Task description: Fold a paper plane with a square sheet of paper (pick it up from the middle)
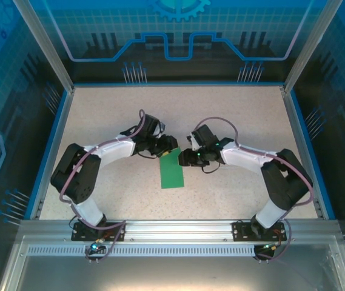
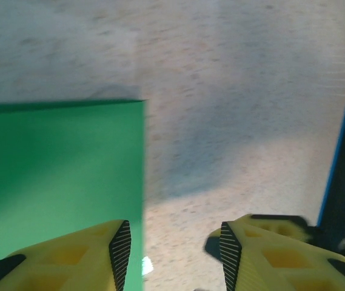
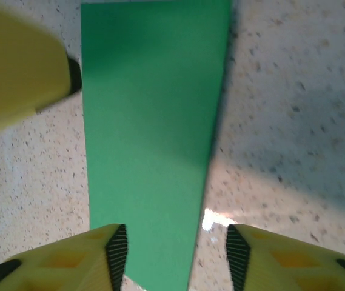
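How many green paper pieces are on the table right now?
1. A single bright-green matte paper sheet, a narrow rectangle in shape, lies flat near the middle of the speckled table. A second piece directly beneath it could be hidden.

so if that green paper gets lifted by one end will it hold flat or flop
Probably flops: the green paper lies thin and flat on the table, so an unsupported end would likely droop. It looks very light, so a push may slide it across the speckled surface rather than crease it.

The left arm (image 1: pixel 108 148) and right arm (image 1: pixel 245 156) bend inward, left fingers (image 2: pixel 69 260) and right fingers (image 3: pixel 281 260) parted.
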Available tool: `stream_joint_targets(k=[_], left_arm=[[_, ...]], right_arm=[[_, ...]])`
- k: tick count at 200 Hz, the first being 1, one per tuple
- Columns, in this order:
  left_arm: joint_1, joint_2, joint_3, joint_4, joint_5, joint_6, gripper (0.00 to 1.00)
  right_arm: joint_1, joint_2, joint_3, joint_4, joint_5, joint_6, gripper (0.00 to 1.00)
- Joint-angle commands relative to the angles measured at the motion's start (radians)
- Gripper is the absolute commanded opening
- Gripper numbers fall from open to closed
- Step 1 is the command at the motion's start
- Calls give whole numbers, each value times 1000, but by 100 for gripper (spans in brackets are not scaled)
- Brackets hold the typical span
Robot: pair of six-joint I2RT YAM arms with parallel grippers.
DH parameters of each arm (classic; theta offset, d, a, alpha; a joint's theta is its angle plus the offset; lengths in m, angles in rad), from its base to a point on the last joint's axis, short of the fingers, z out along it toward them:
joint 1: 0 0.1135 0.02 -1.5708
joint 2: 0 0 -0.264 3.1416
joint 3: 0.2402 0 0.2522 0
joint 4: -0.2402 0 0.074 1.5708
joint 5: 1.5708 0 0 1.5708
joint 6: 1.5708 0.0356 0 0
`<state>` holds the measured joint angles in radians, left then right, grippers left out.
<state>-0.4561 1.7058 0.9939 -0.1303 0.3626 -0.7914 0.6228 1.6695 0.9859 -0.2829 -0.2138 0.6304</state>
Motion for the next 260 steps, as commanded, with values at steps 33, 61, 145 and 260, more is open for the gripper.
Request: stream_joint_targets(k=[33, 61, 145, 260], left_arm=[[47, -92, -150, -38, -41, -35, 50], [46, -95, -185, -22, -30, -50, 51], [47, -102, -268, 44, 63, -83, 56], [30, -158, -377, 24, 188, -100, 61]], right_arm=[[11, 184, 180, -42, -65, -58, 38], [12, 249, 236, -48, -54, -64, 38], [-11, 359, 261, -50, -6, -2, 38], [-67, 375, 178, 28, -60, 229, 38]])
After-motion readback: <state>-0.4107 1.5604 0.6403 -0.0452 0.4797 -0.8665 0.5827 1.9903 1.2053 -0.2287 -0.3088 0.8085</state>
